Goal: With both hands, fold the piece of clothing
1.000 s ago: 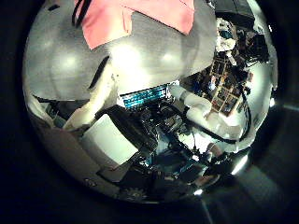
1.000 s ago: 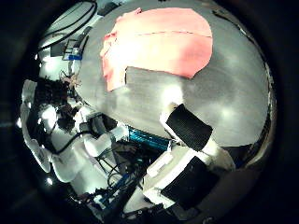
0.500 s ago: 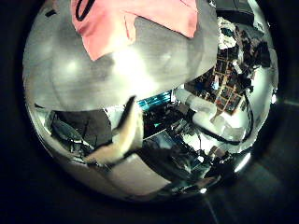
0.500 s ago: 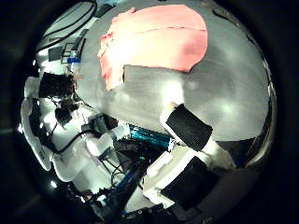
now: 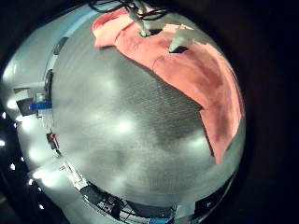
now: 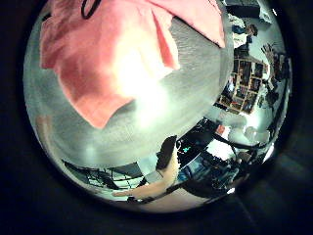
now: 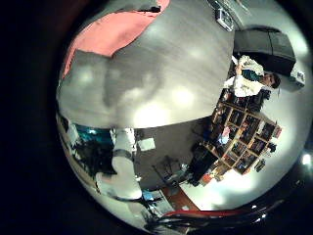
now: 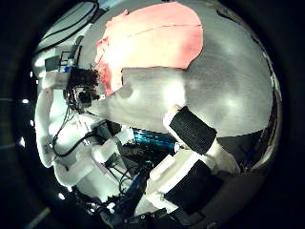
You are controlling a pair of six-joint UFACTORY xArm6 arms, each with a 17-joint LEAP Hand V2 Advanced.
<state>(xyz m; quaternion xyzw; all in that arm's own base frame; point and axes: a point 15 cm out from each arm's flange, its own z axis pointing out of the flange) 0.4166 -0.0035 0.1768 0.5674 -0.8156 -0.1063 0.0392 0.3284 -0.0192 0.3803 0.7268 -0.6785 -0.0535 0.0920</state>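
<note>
Pink garment (image 8: 152, 43) spread on the grey tabletop (image 8: 224, 86), mostly flat, seams and one edge showing in the right thumb side palm view; unfolded as far as can be judged. Same garment (image 6: 108, 54) filling much of the left thumb side palm view, so close under that palm. Left hand (image 8: 81, 86) visible from the right palm camera, hanging at the garment's edge on the arm's end; fingers too small to read, spread or curled cannot tell. In the left little finger side view, fingertips (image 5: 177, 42) down on or just above the cloth (image 5: 201, 79), contact unclear. Right hand (image 8: 195, 134) off the garment, over bare tabletop, fingers straight, holding nothing. Step in hand, by judgement: approach, left ahead of right. Next move calls for the right hand to reach its own edge, then both pinching cloth and lifting together for the fold.
</note>
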